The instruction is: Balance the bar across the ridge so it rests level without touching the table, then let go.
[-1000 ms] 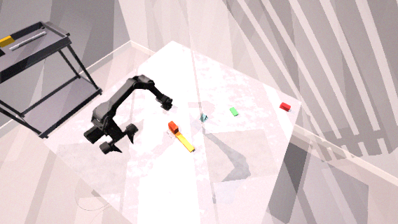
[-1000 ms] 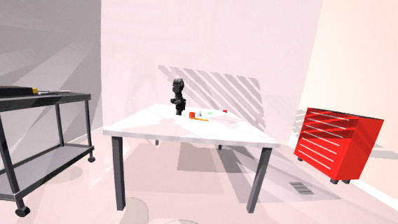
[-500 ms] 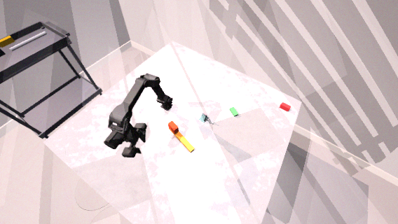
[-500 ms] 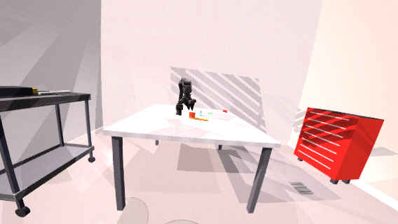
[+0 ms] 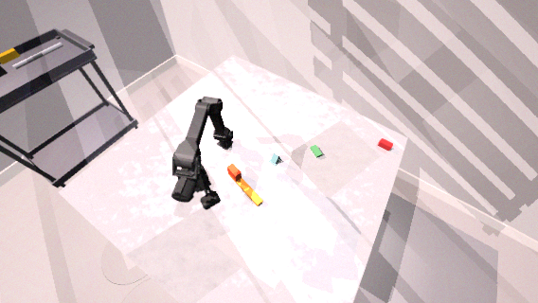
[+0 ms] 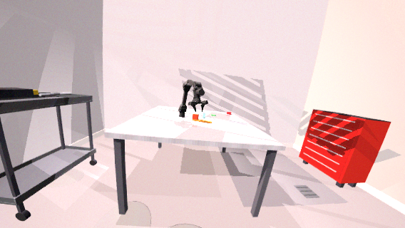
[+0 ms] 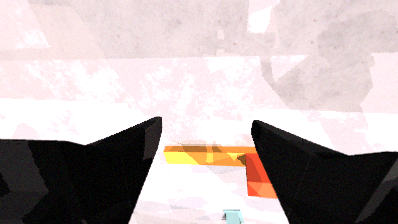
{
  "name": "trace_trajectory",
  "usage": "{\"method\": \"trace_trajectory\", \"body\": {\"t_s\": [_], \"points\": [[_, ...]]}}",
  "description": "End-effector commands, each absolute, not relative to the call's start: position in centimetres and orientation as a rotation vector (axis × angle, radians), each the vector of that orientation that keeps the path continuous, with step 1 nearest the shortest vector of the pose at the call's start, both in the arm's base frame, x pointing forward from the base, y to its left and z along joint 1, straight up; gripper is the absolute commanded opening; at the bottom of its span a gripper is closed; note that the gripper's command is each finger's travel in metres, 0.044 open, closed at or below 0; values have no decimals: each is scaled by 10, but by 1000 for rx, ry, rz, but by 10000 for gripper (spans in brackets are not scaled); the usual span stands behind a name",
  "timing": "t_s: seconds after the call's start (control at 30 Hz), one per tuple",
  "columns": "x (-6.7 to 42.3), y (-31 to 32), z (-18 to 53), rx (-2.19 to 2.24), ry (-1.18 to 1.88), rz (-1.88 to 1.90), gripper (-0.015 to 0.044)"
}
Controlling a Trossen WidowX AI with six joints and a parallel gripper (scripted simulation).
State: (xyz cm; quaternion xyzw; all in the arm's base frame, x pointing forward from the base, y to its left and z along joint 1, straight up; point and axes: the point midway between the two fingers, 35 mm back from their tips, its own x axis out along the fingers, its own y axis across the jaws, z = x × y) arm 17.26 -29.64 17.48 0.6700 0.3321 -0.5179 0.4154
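Starting at the left of the top view, the dark arm (image 5: 191, 151) folds down over the white surface (image 5: 294, 227), and its claw (image 5: 209, 199) hangs low with the jaws spread wide, gripping nothing. Just to its right lies the yellow-orange bar (image 5: 249, 190), one end by the orange block (image 5: 234, 171), flat on the surface. Through the wrist view the bar (image 7: 207, 155) runs crosswise in the gap between the two black fingers, the orange block (image 7: 259, 176) at its right end. Further right in the top view sits the pale blue ridge (image 5: 276, 159), well apart from the bar, then a green block (image 5: 316, 151), then a red block (image 5: 385, 144) near the far edge.
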Motion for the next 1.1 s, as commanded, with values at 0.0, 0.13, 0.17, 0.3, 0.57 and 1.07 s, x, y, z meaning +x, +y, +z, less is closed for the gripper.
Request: {"method": "trace_trajectory", "body": {"t_s": [0.0, 0.13, 0.17, 0.3, 0.57, 1.07], "points": [[181, -282, 175, 1561, 930, -1225, 315], [191, -265, 175, 1424, 1029, -1127, 315], [194, -261, 175, 1390, 1053, -1102, 315], [202, -245, 175, 1249, 1141, -1000, 315], [214, -216, 174, 956, 1293, -793, 315], [226, -164, 173, 399, 1494, -371, 315]]}}
